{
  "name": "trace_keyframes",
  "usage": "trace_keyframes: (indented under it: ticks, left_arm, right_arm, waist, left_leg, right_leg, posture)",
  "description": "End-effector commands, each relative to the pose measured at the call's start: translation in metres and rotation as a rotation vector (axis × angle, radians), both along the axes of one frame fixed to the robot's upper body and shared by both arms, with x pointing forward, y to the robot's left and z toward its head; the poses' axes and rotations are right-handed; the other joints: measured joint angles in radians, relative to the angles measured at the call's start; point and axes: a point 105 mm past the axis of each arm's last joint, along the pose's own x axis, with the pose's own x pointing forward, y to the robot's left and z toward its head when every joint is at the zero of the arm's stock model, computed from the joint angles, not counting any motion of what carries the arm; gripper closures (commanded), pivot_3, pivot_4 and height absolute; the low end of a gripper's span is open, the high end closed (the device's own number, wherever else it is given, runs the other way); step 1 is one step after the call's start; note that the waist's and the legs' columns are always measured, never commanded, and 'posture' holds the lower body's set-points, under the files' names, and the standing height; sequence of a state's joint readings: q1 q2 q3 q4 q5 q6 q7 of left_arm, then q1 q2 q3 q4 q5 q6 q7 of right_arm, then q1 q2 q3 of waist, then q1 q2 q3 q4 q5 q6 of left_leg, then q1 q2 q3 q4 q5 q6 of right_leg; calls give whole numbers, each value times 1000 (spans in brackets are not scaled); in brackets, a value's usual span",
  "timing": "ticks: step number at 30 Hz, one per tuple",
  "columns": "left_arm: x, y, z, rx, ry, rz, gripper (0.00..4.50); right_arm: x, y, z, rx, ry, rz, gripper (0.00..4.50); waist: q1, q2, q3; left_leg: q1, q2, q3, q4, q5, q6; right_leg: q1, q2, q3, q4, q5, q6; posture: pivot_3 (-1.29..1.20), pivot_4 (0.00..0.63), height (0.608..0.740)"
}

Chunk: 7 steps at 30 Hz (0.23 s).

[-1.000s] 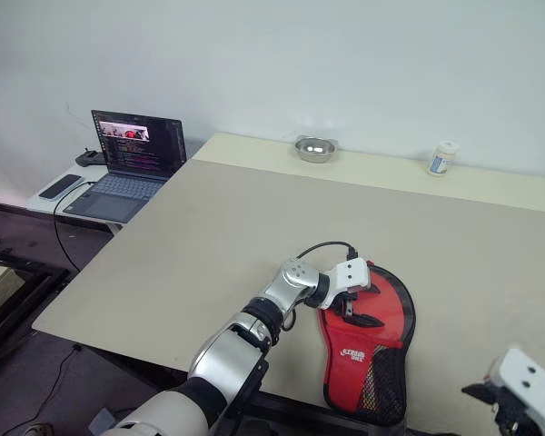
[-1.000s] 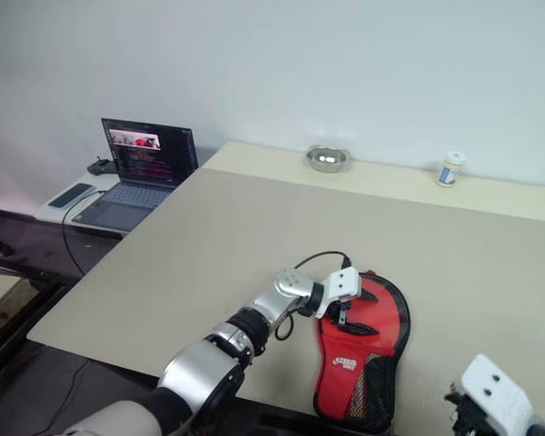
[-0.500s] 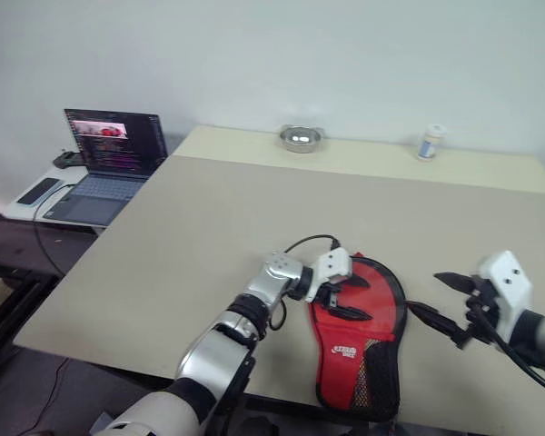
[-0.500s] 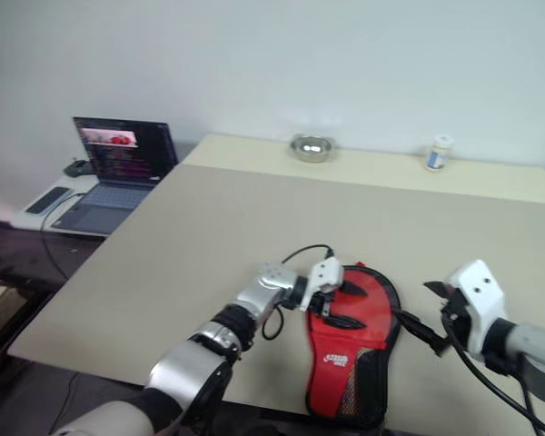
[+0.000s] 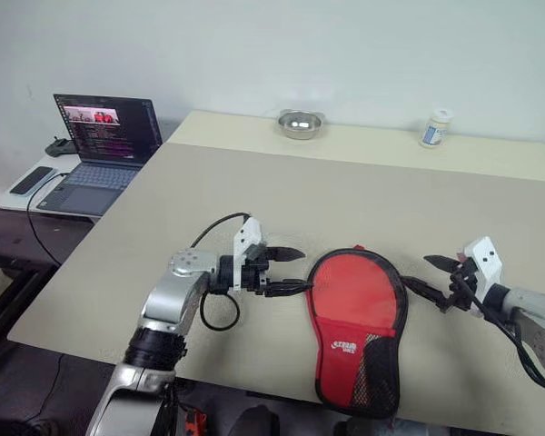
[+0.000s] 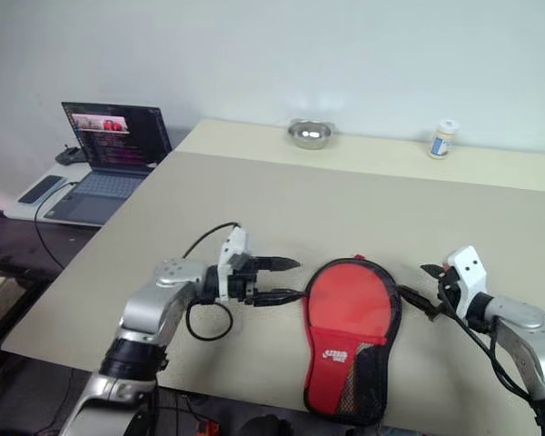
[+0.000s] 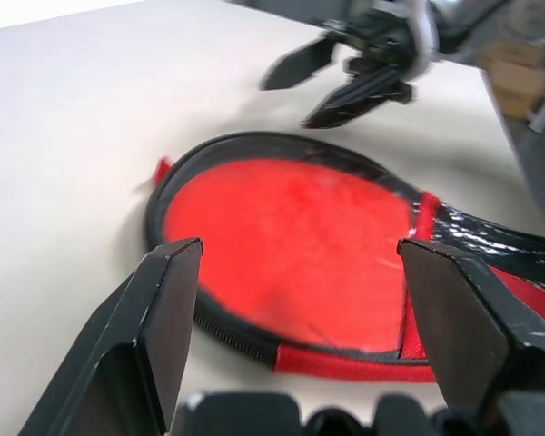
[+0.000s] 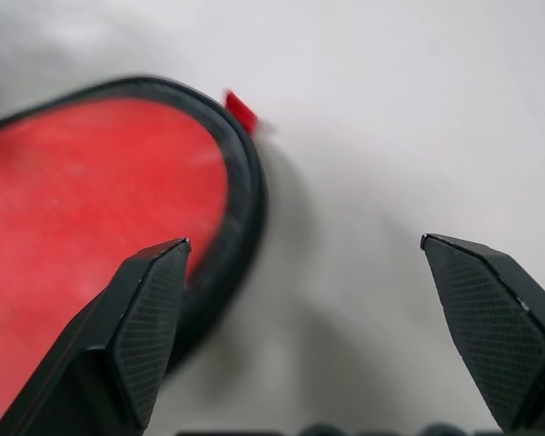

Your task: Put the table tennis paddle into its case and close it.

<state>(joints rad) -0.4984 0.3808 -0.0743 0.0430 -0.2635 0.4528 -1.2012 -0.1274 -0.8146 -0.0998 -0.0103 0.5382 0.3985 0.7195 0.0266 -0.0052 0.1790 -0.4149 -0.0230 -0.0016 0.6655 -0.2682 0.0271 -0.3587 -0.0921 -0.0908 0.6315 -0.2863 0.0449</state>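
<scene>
The case (image 5: pixel 356 318) lies flat near the table's front edge, red face up, with a white logo and black mesh at its narrow near end. Black edging runs around its round part. The table tennis paddle is hidden; I cannot tell it apart from the case. My left gripper (image 5: pixel 291 270) hovers just left of the case's round end, pointing at it, open and empty. My right gripper (image 5: pixel 424 274) is open and empty just right of the case's edge. In the left wrist view the case (image 7: pixel 291 245) lies between my fingers (image 7: pixel 163 309), with the right gripper (image 7: pixel 345 73) beyond it.
A steel bowl (image 5: pixel 298 123) and a small white bottle (image 5: pixel 434 127) stand at the table's far edge. An open laptop (image 5: pixel 104 136) and a phone (image 5: pixel 27 179) sit on a side table to the left. A black cable loops at the left wrist.
My left gripper has drawn back from over the case and now sits to its left. The right gripper has come in toward the case's right edge. The camera has also shifted.
</scene>
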Motion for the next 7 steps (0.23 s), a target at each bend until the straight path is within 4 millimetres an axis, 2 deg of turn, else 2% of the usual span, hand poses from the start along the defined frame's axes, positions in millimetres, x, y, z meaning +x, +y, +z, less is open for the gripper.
trace_keyframes:
  ticks: [1, 4, 7]
  left_arm:
    - [4, -1, 6, 18, -70, 29, 745]
    - [9, 4, 0, 41, -67, 50, 745]
    - [20, 1, 4, 24, -78, 89, 745]
  right_arm:
    - [13, -26, 27, -52, -92, -32, 25]
    - [20, -29, 41, -79, -128, -28, 25]
    - [25, -37, 51, -86, -150, -51, 25]
  waist:
    - [-1, 0, 3]
    - [-2, -1, 5]
    - [-2, -2, 5]
  left_leg:
    - [0, 0, 0, 0, 1, 1]
    - [0, 0, 3, 0, 2, 0]
    - [0, 1, 2, -1, 7, -4]
  right_leg:
    - [-1, 0, 0, 2, 1, 0]
    - [-6, 0, 3, 10, 1, 0]
    - [-10, 1, 3, 14, 1, 0]
  posture:
    - [0, 150, 740]
    - [0, 150, 740]
    - [0, 150, 740]
